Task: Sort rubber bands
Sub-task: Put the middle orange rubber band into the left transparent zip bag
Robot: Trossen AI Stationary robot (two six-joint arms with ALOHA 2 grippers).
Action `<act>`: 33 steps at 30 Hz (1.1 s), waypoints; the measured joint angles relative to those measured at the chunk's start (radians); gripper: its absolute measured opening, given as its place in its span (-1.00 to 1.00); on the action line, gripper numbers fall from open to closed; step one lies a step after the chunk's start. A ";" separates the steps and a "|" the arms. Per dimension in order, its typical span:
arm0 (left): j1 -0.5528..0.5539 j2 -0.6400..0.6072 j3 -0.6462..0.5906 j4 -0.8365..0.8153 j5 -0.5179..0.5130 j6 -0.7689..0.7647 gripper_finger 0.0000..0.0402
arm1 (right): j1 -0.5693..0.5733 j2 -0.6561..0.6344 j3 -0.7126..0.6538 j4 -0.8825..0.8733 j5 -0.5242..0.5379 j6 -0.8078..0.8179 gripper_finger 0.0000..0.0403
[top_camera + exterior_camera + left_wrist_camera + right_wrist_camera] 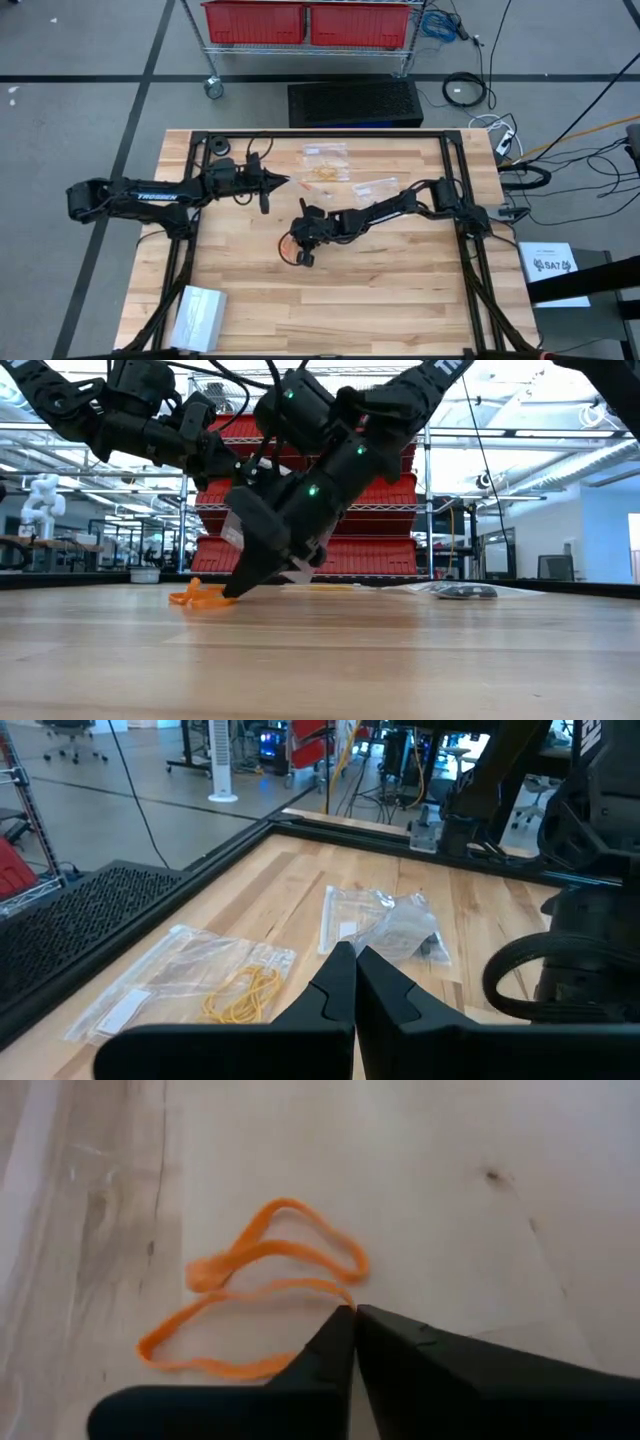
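The high camera looks straight down on the whole worktop point(330, 290), the red bins point(308, 20) at 12 o'clock. The low camera sits at worktop level, facing those same bins point(350, 550) across the wood. Each wrist camera peers close past its own shut jaws; the right one and the low view share the orange bands point(255, 1295).

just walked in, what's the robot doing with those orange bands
It is sorting rubber bands on a wooden table. The right gripper is down at the table with its fingers shut, their tips at the edge of a small pile of orange bands; whether a band is pinched is not clear. The left gripper, also shut, hangs over clear bags at the back of the table, one holding yellow bands.
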 joint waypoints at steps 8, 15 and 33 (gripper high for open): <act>0.000 0.000 0.000 -0.004 0.000 0.019 -1.00 | 0.038 -0.126 0.000 -0.080 0.107 -0.084 -0.98; 0.000 0.000 0.000 -0.004 0.000 0.018 -1.00 | 0.065 -0.282 -0.001 -0.200 0.417 -0.190 -0.99; 0.000 0.000 0.000 -0.009 0.000 0.015 -1.00 | 0.072 -0.327 0.000 -0.108 1.116 -0.498 -1.00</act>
